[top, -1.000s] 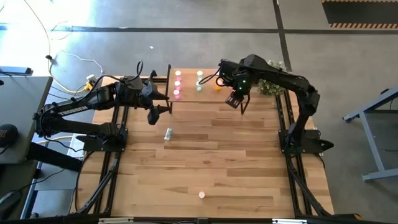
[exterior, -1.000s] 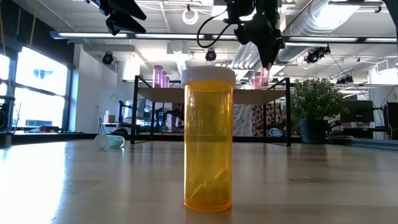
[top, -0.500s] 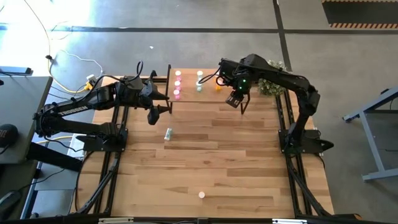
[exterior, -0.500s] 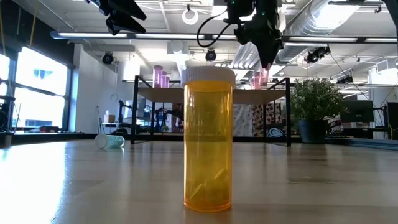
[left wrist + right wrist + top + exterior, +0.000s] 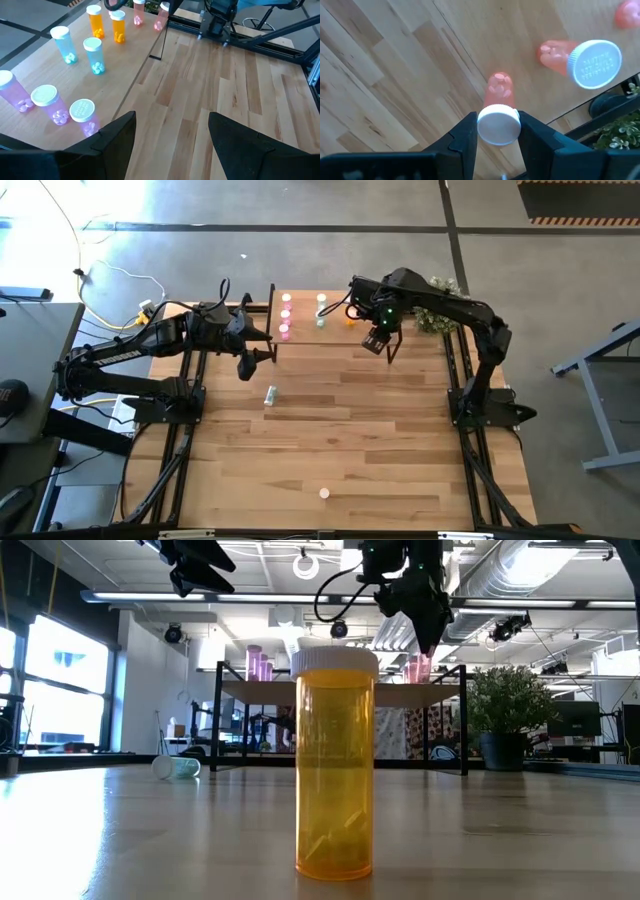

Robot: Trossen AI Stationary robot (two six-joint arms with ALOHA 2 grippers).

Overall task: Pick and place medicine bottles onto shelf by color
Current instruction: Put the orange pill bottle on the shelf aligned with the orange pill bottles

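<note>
1. Nearest the low camera: an orange bottle (image 5: 335, 765) stands upright alone on the tabletop (image 5: 350, 450).
2. Mid-table, a pale green bottle (image 5: 270, 394) lies on its side.
3. My left gripper (image 5: 170, 132) hovers beside the shelf (image 5: 115, 60), fingers spread wide, empty.
4. My right gripper (image 5: 499, 131) pinches a red-pink bottle (image 5: 499, 102) by its cap above the shelf.

I can read no text from here. A white cap (image 5: 595, 64) on a red-pink bottle in the right wrist view carries raised lettering, but I cannot make out its words. I see no other labels or numbers.
</note>
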